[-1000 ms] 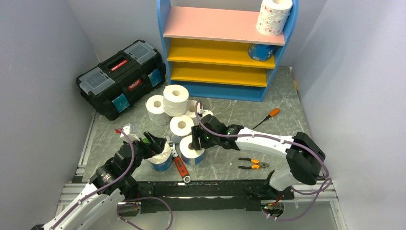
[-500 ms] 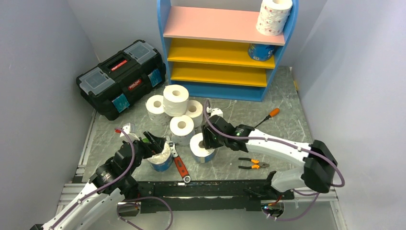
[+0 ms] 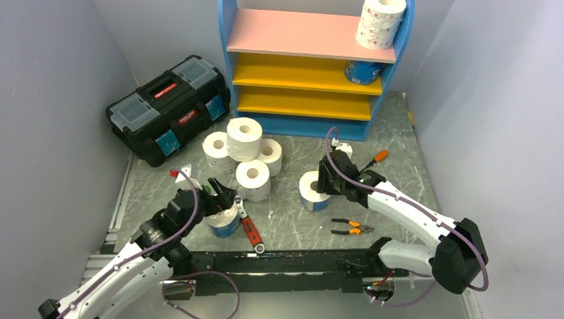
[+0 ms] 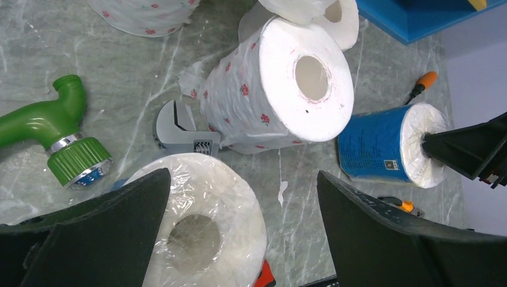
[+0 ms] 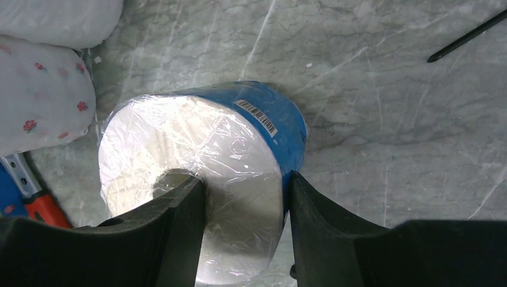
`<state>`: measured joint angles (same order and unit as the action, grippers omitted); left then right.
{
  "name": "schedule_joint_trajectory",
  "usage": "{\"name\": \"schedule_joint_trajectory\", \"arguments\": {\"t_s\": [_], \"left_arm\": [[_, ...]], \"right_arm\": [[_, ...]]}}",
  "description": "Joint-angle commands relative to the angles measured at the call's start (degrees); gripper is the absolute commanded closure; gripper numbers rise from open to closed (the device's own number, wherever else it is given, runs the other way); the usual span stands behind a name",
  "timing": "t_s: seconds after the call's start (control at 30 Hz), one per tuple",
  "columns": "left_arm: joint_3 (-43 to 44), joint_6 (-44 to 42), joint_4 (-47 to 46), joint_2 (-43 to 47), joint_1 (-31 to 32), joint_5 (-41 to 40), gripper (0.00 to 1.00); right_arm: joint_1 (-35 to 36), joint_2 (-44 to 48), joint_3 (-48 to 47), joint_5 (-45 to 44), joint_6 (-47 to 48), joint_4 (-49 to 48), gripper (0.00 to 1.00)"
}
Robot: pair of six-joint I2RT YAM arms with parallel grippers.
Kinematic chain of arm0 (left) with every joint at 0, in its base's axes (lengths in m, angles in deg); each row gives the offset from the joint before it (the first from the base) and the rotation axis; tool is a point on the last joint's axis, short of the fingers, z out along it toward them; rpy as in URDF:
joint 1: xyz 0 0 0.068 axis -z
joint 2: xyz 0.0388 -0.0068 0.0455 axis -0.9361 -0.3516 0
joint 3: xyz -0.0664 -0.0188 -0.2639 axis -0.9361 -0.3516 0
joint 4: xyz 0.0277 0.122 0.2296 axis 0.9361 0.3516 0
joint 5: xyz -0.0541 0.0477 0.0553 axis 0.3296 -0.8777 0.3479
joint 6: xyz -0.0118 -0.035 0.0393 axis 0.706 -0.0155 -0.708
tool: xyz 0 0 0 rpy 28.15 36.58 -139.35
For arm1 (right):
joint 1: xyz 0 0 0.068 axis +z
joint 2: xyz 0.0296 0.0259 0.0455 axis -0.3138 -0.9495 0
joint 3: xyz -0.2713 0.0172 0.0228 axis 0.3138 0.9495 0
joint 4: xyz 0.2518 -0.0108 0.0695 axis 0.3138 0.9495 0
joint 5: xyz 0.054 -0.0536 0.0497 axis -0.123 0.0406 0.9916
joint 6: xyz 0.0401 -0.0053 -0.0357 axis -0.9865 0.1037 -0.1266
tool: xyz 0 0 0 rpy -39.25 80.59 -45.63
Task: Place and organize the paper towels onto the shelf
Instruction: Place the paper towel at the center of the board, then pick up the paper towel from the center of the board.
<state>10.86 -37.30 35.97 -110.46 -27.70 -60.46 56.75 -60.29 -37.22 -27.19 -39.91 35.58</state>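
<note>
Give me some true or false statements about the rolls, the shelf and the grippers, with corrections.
1. The right gripper clamps a blue roll, one finger in its core. True.
2. The left gripper is shut on a roll. False: it is open over a wrapped roll.
3. A dotted roll stands on the pink board. True.
4. A roll stands on the lowest board. False: the other shelved roll is on the upper yellow board.

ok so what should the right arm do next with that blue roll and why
Probably lift and carry it toward the shelf. The right gripper grips the blue-wrapped paper towel roll, one finger in its core, one outside the wall, and the upper yellow board has free room beside the blue roll standing there.
</note>
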Motion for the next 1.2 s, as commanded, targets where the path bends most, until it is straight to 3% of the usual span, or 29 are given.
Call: {"name": "schedule_joint_trajectory", "arguments": {"t_s": [0.0,0.17,0.37,0.57,0.87,0.97,1.17], "left_arm": [[4.8,-0.2,-0.3,-5.6,0.2,2.5,0.01],[10.6,-0.8,5.8,-13.0,0.1,0.6,0.01],[11.7,-2.4,3.4,-16.7,0.1,4.0,0.01],[12.4,-3.5,2.3,-17.0,0.2,4.1,0.01],[15.8,-7.2,1.1,-20.7,0.2,6.8,0.01],[17.3,-7.9,-0.3,-23.3,-0.3,8.6,0.01],[20.4,-8.3,-4.9,-25.7,-0.3,12.5,0.01]], "right_arm": [[-0.8,1.0,0.1,0.5,-0.9,-5.6,0.57],[-1.0,-2.0,-0.2,0.6,-1.9,-6.4,0.55],[-1.6,-3.8,0.1,1.9,-2.3,-7.4,0.52],[-1.6,-3.5,-0.3,2.5,-3.0,-6.3,0.29],[-1.7,3.9,-2.9,0.5,-5.8,-1.0,0.15],[-1.8,9.2,-0.3,-2.3,-10.1,-0.8,0.01],[-3.9,19.9,7.8,-3.0,-12.0,-4.0,0.0]]}}
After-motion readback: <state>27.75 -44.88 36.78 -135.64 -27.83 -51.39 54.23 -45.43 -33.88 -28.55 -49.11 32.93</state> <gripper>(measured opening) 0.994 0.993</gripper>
